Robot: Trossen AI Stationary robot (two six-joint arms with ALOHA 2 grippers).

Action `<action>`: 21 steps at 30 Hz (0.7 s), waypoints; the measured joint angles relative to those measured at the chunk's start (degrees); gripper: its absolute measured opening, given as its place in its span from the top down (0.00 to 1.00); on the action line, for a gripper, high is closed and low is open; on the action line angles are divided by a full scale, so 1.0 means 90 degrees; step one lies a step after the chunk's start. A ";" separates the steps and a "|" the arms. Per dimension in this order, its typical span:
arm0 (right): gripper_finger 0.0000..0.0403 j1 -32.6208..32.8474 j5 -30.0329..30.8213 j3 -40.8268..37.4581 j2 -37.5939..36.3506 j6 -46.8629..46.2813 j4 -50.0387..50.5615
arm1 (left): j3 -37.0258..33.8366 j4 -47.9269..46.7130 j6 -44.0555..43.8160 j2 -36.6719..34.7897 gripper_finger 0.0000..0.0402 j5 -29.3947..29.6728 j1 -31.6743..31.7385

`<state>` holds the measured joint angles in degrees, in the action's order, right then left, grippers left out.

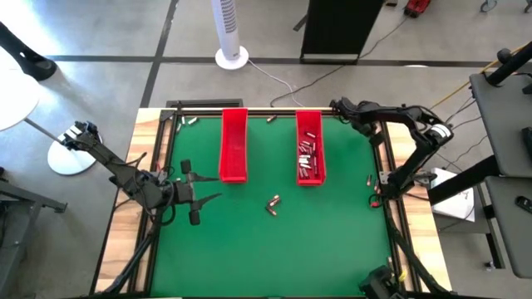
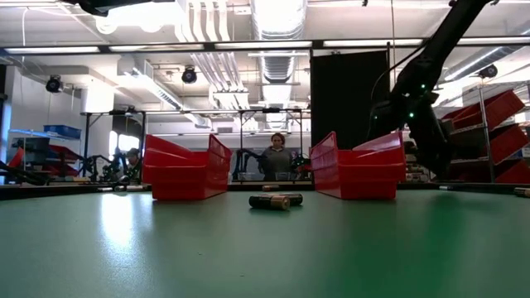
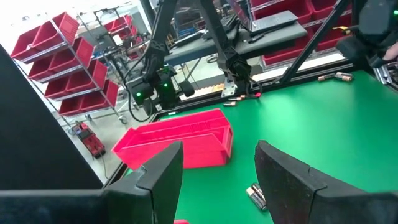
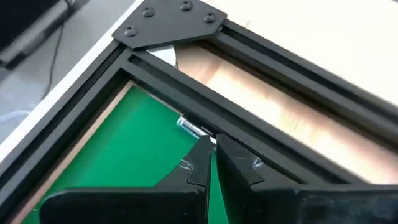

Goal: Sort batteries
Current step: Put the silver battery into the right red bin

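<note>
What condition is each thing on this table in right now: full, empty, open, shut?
Left tray: empty.
Right tray: holds many batteries.
Loose batteries: lying mid-mat.
Left gripper: open, holding nothing.
Right gripper: shut at the frame corner, beside a battery.

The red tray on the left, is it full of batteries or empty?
Empty, as far as the high view shows: the left red tray has a bare floor, while the right red tray holds a pile of batteries.

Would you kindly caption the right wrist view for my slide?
Right pincer shut at the frame corner, beside a battery.
</note>
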<state>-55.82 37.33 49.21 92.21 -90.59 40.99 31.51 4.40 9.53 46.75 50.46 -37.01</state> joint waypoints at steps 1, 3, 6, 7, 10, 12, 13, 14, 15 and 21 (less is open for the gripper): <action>0.96 0.0065 0.0054 -0.0037 0.0007 -0.0225 -0.0007 | 0.0000 0.0000 -0.0003 -0.0001 0.55 0.0000 -0.0002; 0.96 0.0228 0.0272 -0.0148 0.0044 -0.0728 0.0021 | 0.0000 0.0000 -0.0016 -0.0001 0.55 0.0000 -0.0001; 0.96 0.0392 0.0592 -0.0200 0.0106 -0.1089 -0.0008 | 0.0000 -0.0005 -0.0018 -0.0001 0.55 0.0000 -0.0002; 0.96 0.0394 0.0623 -0.0194 0.0129 -0.1099 -0.0016 | -0.0002 -0.0007 -0.0018 -0.0001 0.55 0.0000 -0.0002; 0.96 0.0318 0.0564 -0.0163 0.0138 -0.0899 -0.0105 | -0.0002 -0.0011 -0.0011 -0.0001 0.55 0.0000 0.0000; 0.96 0.0276 0.0491 -0.0129 0.0138 -0.0782 -0.0137 | -0.0002 -0.0015 -0.0011 -0.0001 0.55 0.0000 -0.0002; 0.96 0.0255 0.0481 -0.0116 0.0140 -0.0774 -0.0113 | -0.0005 -0.0020 -0.0011 -0.0001 0.55 0.0000 0.0000; 0.96 0.0233 0.0470 -0.0092 0.0150 -0.0767 -0.0102 | -0.0002 -0.0033 -0.0013 -0.0001 0.55 0.0000 -0.0002; 0.96 0.0203 0.0445 -0.0058 0.0167 -0.0764 -0.0098 | -0.0002 -0.0040 -0.0018 -0.0001 0.55 0.0000 0.0000; 0.96 0.0107 0.0139 0.0324 0.0456 -0.0212 0.0556 | -0.0005 -0.0114 -0.0084 -0.0004 0.55 0.0000 0.0000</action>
<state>-54.86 38.58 52.13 96.31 -92.50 45.99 31.46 3.38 8.77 46.72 50.46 -37.01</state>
